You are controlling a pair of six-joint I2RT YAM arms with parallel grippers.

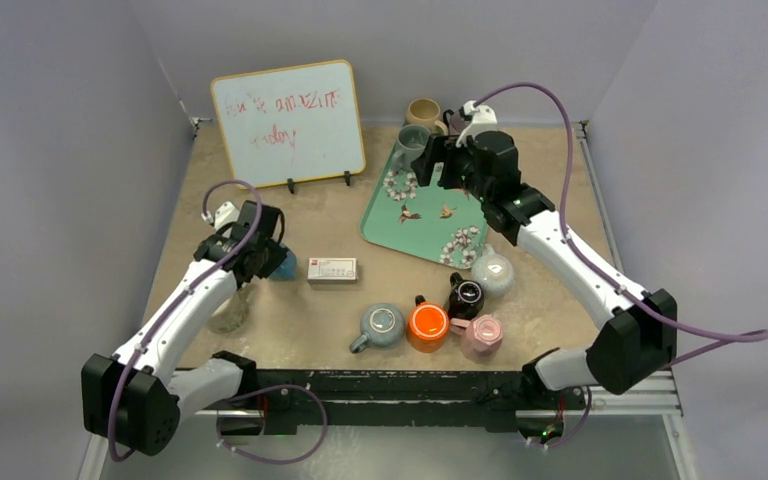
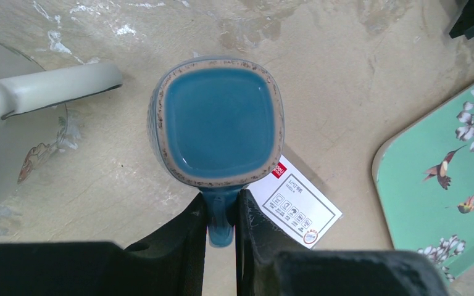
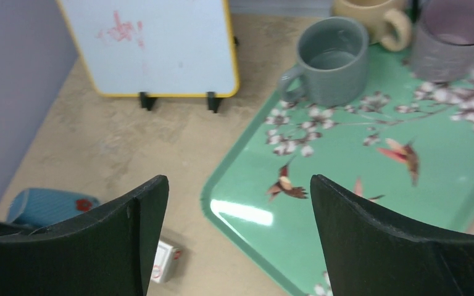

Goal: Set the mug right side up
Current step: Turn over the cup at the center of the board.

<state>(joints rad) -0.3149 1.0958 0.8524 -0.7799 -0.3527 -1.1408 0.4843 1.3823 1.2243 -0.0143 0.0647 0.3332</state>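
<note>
The glazed blue squarish ceramic mug point(image 2: 216, 120) is held up at about 9 o'clock above the tan table point(image 1: 290, 330). Its flat blue face with a brown rim is turned toward the left wrist camera - mouth or base, I cannot tell. The left gripper point(image 2: 221, 203) has its 2 black fingers point(image 2: 185, 237) pinching the mug's thin handle point(image 2: 222, 225). At 3 o'clock of the mug lies a small white printed card box point(image 1: 332, 269), and at 7 o'clock a cream floral mug point(image 1: 228, 312) stands under the left arm. At 1 o'clock is the green tray with flowers and birds point(image 1: 422, 232), carrying a grey mug point(image 3: 332, 58). The right gripper point(image 3: 237, 182) hovers over this tray - fingers spread wide, nothing between them. A yellow-framed whiteboard point(image 1: 288, 122) stands at 12 o'clock.
</note>
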